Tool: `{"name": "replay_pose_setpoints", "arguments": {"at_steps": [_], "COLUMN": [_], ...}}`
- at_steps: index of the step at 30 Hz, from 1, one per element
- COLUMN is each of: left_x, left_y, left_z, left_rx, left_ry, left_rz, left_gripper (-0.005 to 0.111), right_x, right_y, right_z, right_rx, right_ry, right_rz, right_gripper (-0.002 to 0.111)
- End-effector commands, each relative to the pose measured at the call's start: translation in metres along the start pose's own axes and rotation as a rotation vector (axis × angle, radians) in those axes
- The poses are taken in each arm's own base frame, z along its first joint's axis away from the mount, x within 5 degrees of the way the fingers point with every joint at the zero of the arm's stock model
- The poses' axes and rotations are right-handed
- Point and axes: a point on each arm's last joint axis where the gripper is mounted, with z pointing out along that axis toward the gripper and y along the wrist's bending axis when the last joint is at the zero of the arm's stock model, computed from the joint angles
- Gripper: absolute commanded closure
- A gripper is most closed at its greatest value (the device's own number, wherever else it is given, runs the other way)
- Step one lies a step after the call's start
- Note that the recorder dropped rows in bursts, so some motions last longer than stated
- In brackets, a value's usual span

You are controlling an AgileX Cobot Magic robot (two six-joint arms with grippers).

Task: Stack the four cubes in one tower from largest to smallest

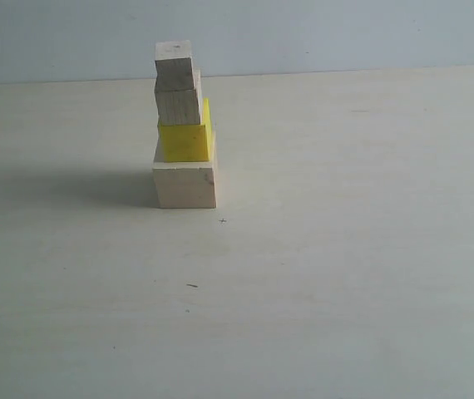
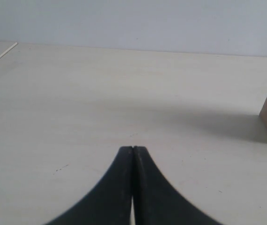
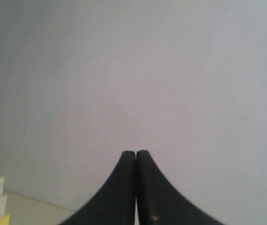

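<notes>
We've got the tower standing at eleven o'clock on the pale bench, shadow falling toward nine, blue-grey wall behind; left tool and right tool both pinched closed.

Frontal exterior view; wrist views behind left claw, right claw; tower common.
</notes>
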Motion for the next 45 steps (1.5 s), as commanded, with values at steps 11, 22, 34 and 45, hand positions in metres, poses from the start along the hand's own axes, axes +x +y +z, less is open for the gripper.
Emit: {"name": "replay_pose_setpoints", "arguments": {"at_steps": [11, 22, 34, 45], "left_x": [-0.001, -0.001, -0.001, -0.001], "left_y": [0.000, 0.000, 0.000, 0.000], "left_z": [0.000, 0.000, 0.000, 0.000], "left_rx": [0.002, 0.002, 0.002, 0.002], "left_ry": [-0.015, -0.015, -0.015, -0.015], "left_rz": [-0.006, -0.006, -0.006, -0.006], "left_gripper": [0.107, 0.107, 0.107, 0.107], "right_x": [0.122, 0.173, 0.176, 0.180], "right_y": [0.010, 0.013, 0.013, 0.014], "right_z": [-0.011, -0.015, -0.017, -0.018], "right_rx": [0.188, 0.251, 0.248, 0.246], "right_ry": [0.241, 0.382, 0.431, 0.474], "right_rz": [0.142, 0.256, 0.225, 0.229], "right_gripper": [0.108, 0.108, 0.108, 0.108]}}
